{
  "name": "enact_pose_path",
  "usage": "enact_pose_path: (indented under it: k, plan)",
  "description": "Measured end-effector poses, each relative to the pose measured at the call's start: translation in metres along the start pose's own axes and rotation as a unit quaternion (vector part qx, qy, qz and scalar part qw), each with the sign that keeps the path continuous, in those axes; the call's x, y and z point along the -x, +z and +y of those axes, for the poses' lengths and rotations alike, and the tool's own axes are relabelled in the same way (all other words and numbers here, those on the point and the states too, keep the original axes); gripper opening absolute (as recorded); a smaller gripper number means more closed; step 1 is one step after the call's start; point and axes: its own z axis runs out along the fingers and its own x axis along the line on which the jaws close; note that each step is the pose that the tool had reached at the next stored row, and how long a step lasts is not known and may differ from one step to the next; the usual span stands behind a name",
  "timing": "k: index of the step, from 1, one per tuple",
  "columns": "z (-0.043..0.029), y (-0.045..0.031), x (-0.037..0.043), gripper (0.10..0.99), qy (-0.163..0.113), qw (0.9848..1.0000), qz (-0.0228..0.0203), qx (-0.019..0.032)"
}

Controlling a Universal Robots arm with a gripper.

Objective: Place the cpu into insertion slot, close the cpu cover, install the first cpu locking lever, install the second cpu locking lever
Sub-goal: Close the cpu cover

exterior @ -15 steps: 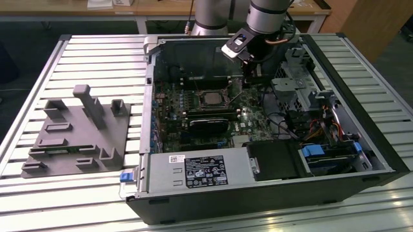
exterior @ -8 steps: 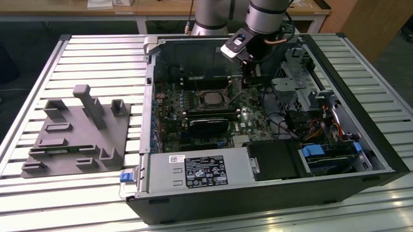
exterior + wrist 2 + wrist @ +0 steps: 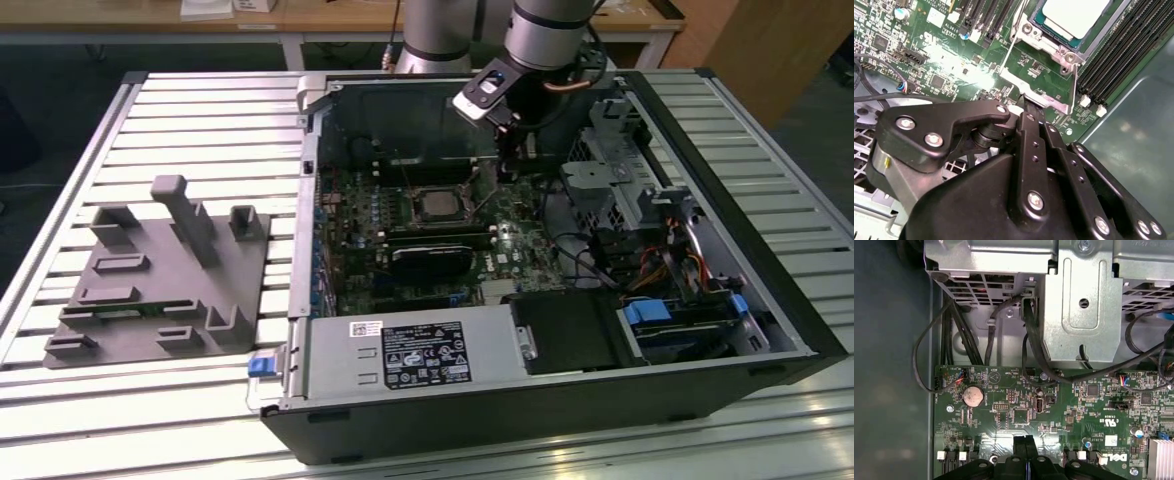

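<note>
Arm down, gripper vertical.
Silver arm (image 3: 547,35) hangs in from above; gripper (image 3: 509,160) points straight down, its black fingers (image 3: 1021,447) pressed together in the first wrist view.

The cpu (image 3: 1074,17) lies flat in the insertion slot (image 3: 1054,47), its pale silver face up and a thin teal border showing around it. The slot is a square socket with a silvery metal rim, set in the green board beside the long black slots. The cpu cover (image 3: 1051,100), a thin grey metal frame, stands open off the socket's edge, with green board showing through its cut-out centre. My gripper (image 3: 1026,106), fingers pressed together, meets the cover's free edge.
</note>
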Motion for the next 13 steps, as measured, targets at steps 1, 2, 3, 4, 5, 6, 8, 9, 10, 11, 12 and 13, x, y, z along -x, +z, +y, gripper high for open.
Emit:
enact_pose_path:
  k: [1, 2, 3, 4, 5, 6, 8, 9, 10, 11, 12, 13]
  plan:
    - [-0.0005, 0.0000, 0.0000, 0.106, 0.000, 1.0000, 0.0000, 0.0000]
    - [-0.0012, 0.0000, 0.0000, 0.106, 0.000, 1.0000, 0.0000, 0.0000]
    - [-0.0021, 0.0000, 0.0000, 0.106, 0.000, 1.0000, -0.0001, 0.0000]
    - [-0.0030, 0.0001, 0.0000, 0.106, 0.000, 1.0000, -0.0001, 0.0000]
    - [-0.0041, 0.0001, -0.0001, 0.106, 0.000, 1.0000, 0.0000, 0.0000]
    - [-0.0054, 0.0002, -0.0001, 0.106, 0.000, 1.0000, 0.0000, 0.0000]
    - [-0.0087, 0.0003, -0.0001, 0.106, 0.000, 1.0000, 0.0001, 0.0000]
    - [-0.0107, 0.0004, -0.0001, 0.106, 0.000, 1.0000, 0.0001, 0.0000]
    - [-0.0127, 0.0004, -0.0002, 0.106, 0.000, 1.0000, 0.0000, 0.0000]
    - [-0.0149, 0.0005, -0.0002, 0.106, 0.000, 1.0000, 0.0000, 0.0000]
    - [-0.0175, 0.0006, -0.0002, 0.106, 0.000, 1.0000, 0.0000, 0.0001]
    - [-0.0202, 0.0007, -0.0003, 0.106, 0.000, 1.0000, 0.0000, 0.0002]
